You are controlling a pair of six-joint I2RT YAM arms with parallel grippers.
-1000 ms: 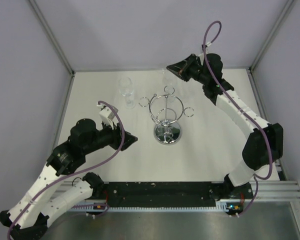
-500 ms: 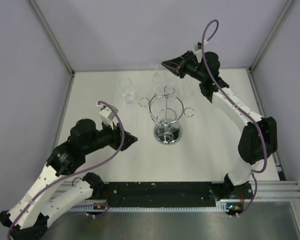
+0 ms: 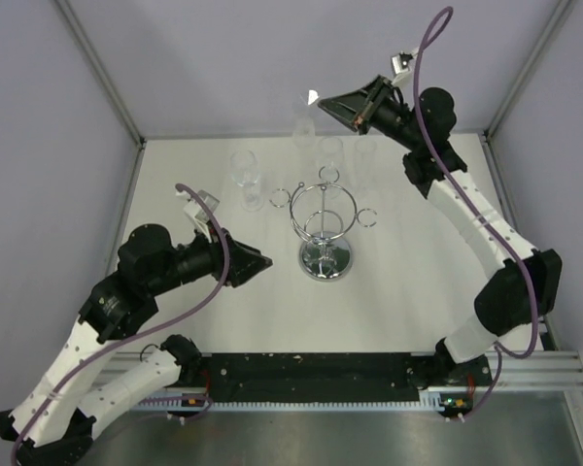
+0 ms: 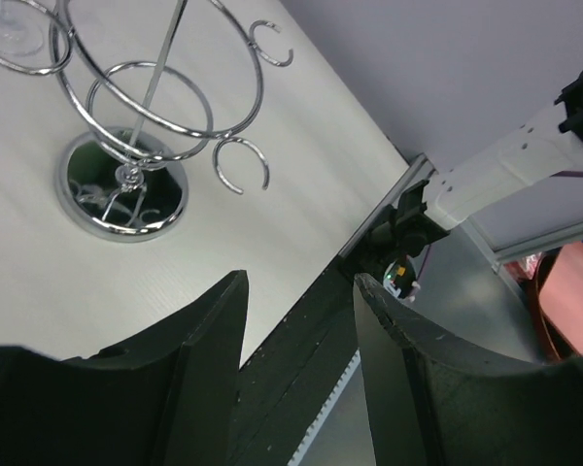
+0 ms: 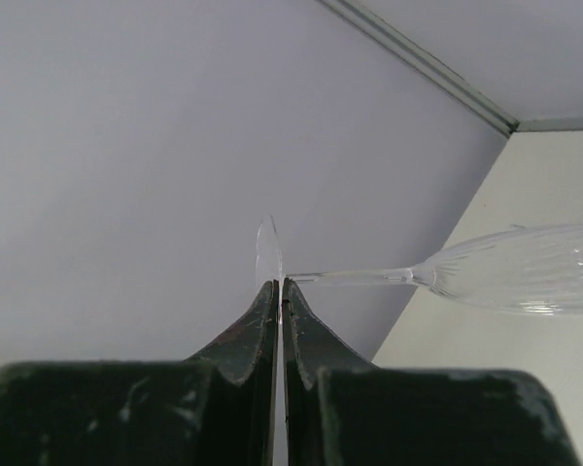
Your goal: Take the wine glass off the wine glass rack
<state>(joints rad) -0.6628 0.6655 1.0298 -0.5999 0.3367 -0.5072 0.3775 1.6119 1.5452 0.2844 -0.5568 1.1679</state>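
Note:
The wine glass [image 3: 303, 124] is clear and hangs bowl down in the air at the back of the table, beyond the wine glass rack [image 3: 323, 228]. My right gripper [image 3: 321, 100] is shut on the edge of its round foot. In the right wrist view the stem and ribbed bowl [image 5: 525, 272] reach out to the right of the right gripper [image 5: 280, 283]. The chrome rack [image 4: 126, 189] stands on its mirrored base mid-table. My left gripper [image 3: 264, 262] hovers open to the left of the rack's base with nothing between its fingers [image 4: 214, 320].
A clear glass [image 3: 245, 181] stands on the table left of the rack. More clear glasses [image 3: 331, 151] stand behind it near the back wall. Grey walls close the table at the back and sides. The black rail [image 3: 311, 374] runs along the near edge.
My right arm has risen and moved slightly back, carrying the wine glass up away from the rack. My left arm has shifted slightly, its gripper now higher.

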